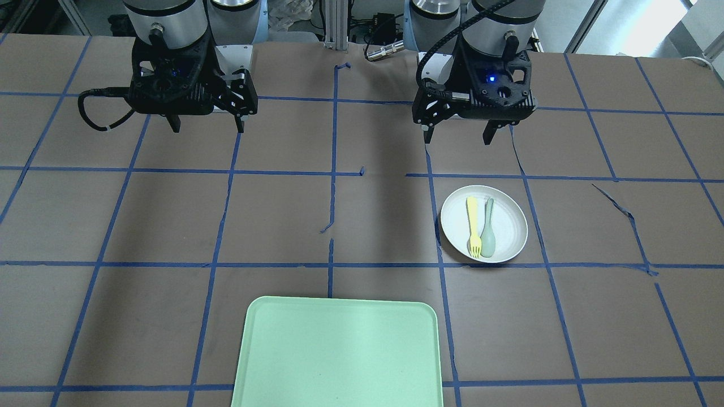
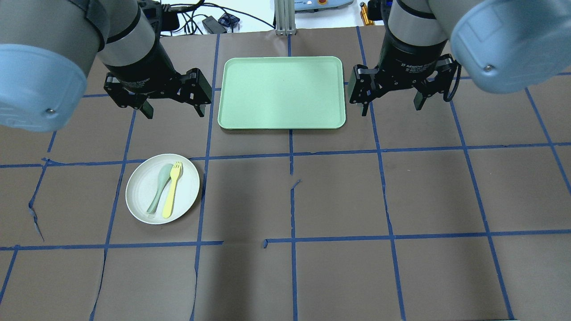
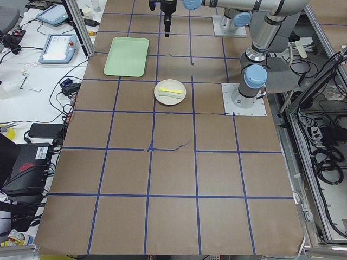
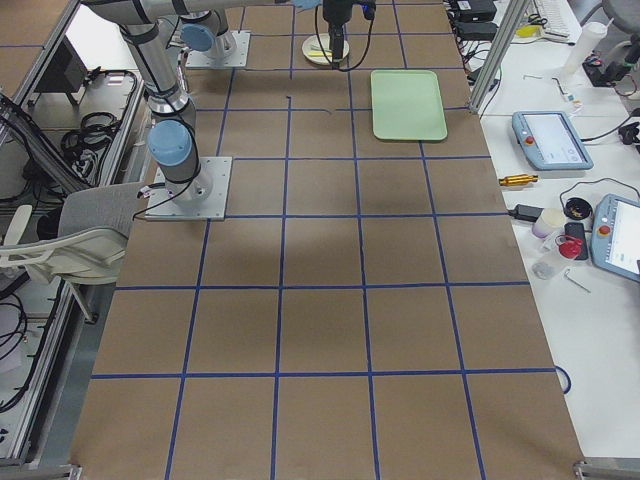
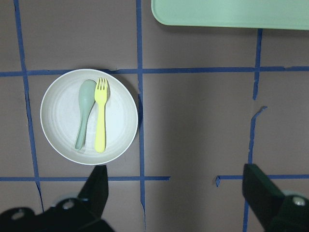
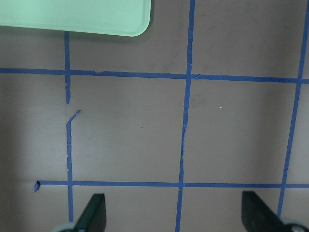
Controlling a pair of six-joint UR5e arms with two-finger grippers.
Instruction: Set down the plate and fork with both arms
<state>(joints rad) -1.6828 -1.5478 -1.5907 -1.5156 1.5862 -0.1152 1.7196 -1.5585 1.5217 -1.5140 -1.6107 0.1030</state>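
Observation:
The white plate lies on the brown table on my left side, also in the overhead view and the left wrist view. On it lie the pale-yellow fork and a grey-green spoon, side by side. My left gripper is open and empty, raised above the table apart from the plate. My right gripper is open and empty above bare table on the other side.
A mint-green rectangular tray lies empty at the table's far middle, between the two grippers in the overhead view. Blue tape lines grid the brown paper. Cables and devices lie beyond the far edge.

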